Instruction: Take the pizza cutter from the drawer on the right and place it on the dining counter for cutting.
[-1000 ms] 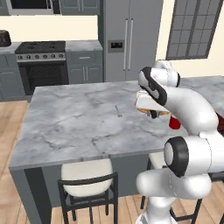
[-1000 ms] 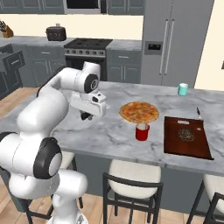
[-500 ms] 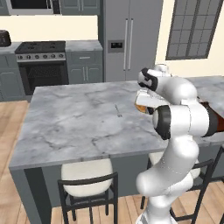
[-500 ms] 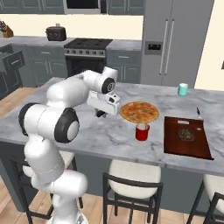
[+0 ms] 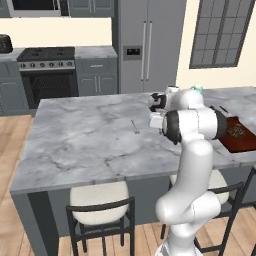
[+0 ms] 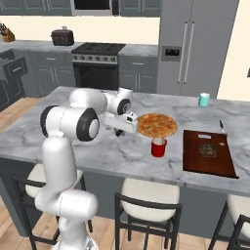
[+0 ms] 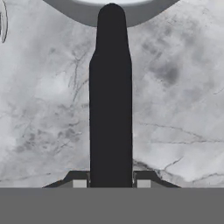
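1. My arm rises from the lower right of the left base view and folds over at mid-frame.
2. In the right base view my gripper [image 6: 118, 132] sits left of centre, pointing down.
3. In the hand view my fingertips [image 7: 141, 180] clamp a dark handle.

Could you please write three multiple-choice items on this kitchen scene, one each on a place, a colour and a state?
1. Where does the pizza lie?
A. on the dining counter
B. on the stove
C. on a stool

2. What colour is the cup nearest the pizza?
A. teal
B. red
C. white

3. What is the gripper doing?
A. open over the pizza
B. closed on the red cup
C. closed on the pizza cutter's dark handle

Answers:
1 A, it rests on the dining counter.
2 B, it is red.
3 C, the fingertips flank the pizza cutter handle above the marble.
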